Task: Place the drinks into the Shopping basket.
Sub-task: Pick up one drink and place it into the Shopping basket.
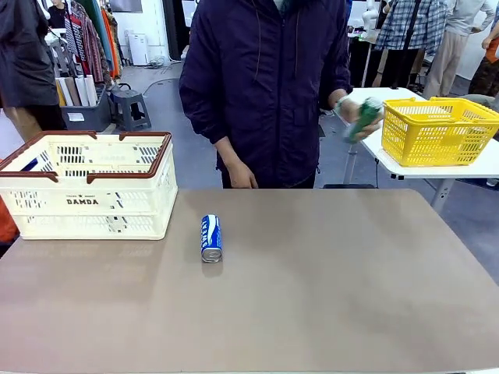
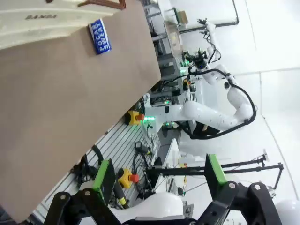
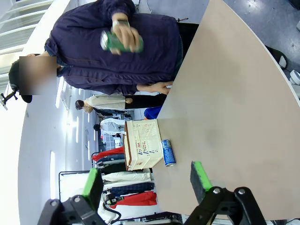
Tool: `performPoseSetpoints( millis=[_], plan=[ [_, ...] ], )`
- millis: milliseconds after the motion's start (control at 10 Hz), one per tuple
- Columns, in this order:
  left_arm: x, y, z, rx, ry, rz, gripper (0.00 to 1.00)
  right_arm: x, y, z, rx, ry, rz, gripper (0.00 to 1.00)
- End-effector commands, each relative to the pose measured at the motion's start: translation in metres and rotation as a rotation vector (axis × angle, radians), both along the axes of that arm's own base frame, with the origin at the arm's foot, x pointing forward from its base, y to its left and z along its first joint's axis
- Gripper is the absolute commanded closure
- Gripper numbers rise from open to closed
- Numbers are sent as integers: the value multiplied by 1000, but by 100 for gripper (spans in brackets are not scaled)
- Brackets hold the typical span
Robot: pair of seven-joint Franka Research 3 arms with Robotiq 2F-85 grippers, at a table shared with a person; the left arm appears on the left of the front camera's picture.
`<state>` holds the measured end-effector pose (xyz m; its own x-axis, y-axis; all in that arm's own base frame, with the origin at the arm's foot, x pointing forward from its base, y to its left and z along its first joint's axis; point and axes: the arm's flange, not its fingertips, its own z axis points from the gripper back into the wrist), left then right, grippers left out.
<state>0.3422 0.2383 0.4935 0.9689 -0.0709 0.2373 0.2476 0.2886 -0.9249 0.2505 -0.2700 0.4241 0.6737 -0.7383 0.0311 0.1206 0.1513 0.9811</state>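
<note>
A blue and white drink can lies on its side on the brown table, just right of the cream Shopping basket with its brown-red rim. The same can shows beside the basket in the left wrist view, and the can lies next to the basket in the right wrist view. A person behind the table holds a green can in a raised hand; the green can is blurred. My left gripper and right gripper stand open, holding nothing, well away from the cans.
A bright yellow mesh basket stands on a white side table at the far right. The person's other hand rests at the table's far edge. The brown tabletop is bare to the right of the can.
</note>
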Motion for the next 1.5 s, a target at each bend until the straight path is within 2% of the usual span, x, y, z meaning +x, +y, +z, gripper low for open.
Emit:
performPoseSetpoints(
  millis=[0,900,1000,1100,1200,1300,1400],
  plan=[
    [-7,5,7,19,13,-31,0,-2,-1,2,-11,-8,10,0],
    [-5,3,4,18,16,-23,0,-2,-1,2,-11,-8,10,0],
    [7,-56,40,208,59,-20,0,-2,-1,2,-11,-8,10,0],
    [21,-117,63,361,41,-53,0,-2,-1,2,-11,-8,10,0],
    [40,-176,74,483,36,-45,0,-2,-1,2,-11,-8,10,0],
    [62,-238,75,611,48,65,0,-2,-1,2,-11,-8,10,0],
    [76,-292,66,707,62,86,0,-2,-1,2,-11,-8,10,0]
  ],
)
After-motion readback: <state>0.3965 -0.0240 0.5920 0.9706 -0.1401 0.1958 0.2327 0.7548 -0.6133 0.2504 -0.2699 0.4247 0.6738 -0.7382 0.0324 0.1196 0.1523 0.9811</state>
